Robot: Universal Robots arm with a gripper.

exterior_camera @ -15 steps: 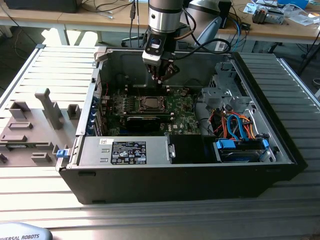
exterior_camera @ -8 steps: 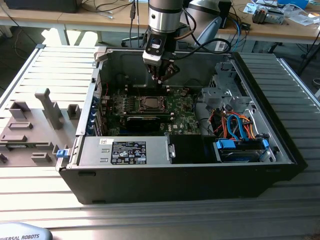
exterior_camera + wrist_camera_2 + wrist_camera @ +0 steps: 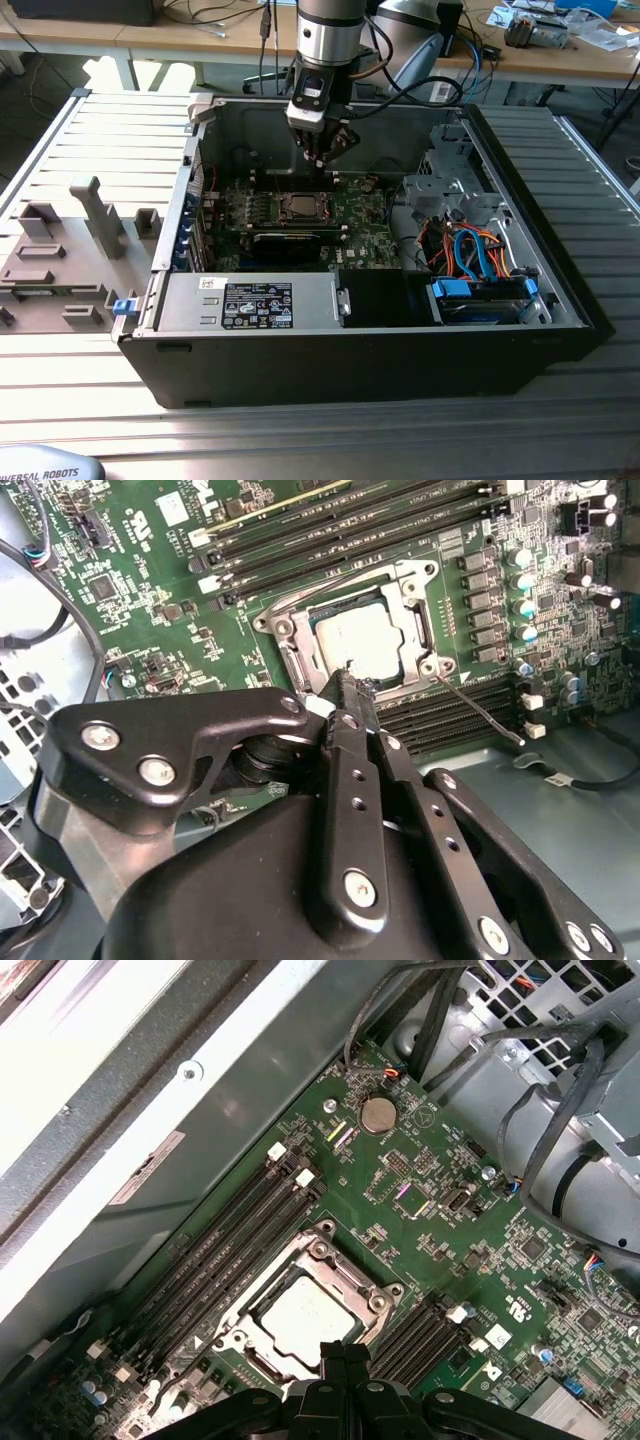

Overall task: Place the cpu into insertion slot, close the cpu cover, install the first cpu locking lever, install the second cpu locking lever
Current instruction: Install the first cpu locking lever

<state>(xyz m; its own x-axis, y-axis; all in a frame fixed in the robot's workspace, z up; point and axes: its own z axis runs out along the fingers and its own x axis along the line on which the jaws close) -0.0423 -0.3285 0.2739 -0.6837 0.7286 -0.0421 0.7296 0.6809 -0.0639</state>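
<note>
Since the cpu (image 3: pixel 365 640) already sits under the lowered cpu cover (image 3: pixel 285 630), w/ the gripper (image 3: pixel 345 680) pressed together, empty, near its edge, best push the loose lever (image 3: pixel 480 708) down slowly, w/o side-slip

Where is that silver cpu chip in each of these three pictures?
Exterior view: the cpu sits mid-board, near the gripper.
Second wrist view: cpu just past the gripper.
First wrist view: cpu inside the cpu cover.
Shared landmark: long black slots beside it.
</note>
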